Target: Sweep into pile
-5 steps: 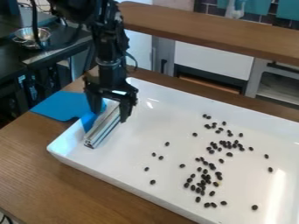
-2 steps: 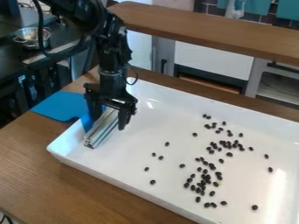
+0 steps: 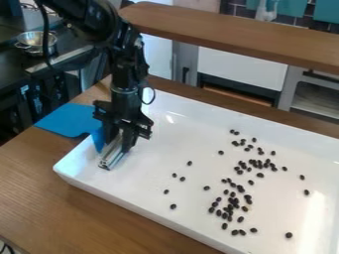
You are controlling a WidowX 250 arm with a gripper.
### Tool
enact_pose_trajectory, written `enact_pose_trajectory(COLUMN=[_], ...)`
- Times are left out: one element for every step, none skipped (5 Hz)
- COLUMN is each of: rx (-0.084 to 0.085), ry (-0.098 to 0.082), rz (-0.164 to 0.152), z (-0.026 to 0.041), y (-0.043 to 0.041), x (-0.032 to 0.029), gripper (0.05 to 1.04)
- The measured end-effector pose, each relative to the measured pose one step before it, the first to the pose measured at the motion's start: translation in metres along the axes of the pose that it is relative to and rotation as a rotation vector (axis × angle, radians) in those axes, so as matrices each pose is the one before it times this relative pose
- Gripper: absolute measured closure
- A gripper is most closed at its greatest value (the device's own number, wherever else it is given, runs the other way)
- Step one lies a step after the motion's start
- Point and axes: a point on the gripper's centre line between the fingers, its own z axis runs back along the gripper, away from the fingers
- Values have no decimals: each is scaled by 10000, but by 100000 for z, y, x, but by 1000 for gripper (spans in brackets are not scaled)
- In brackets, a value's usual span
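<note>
Tool [image 3: 119, 143] pinching the metal bar [image 3: 113, 156], its long side facing the beans [image 3: 236, 201], still at the tray's left end!

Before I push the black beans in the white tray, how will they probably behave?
The black beans look small and rounded, so they may roll apart rather than stay together. The white tray has a smooth, glossy floor, so they would probably slide with little resistance. Its raised sides should likely stop most strays.
</note>
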Motion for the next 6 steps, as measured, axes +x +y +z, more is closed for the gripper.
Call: enact_pose_trajectory(rx=[-296,-5,-17,111,32,-102], ry=[137,117,-63,-86,-21,149], rz=[-453,-356,-149,-174,-120,-197], z=[404,-76,43,-47,49,245], y=[-1942,-2558,-1633,-2105,-1316,-2301], x=[-703,-393,-76,-109,-62,-353], gripper=[710,711,710,710,710,711])
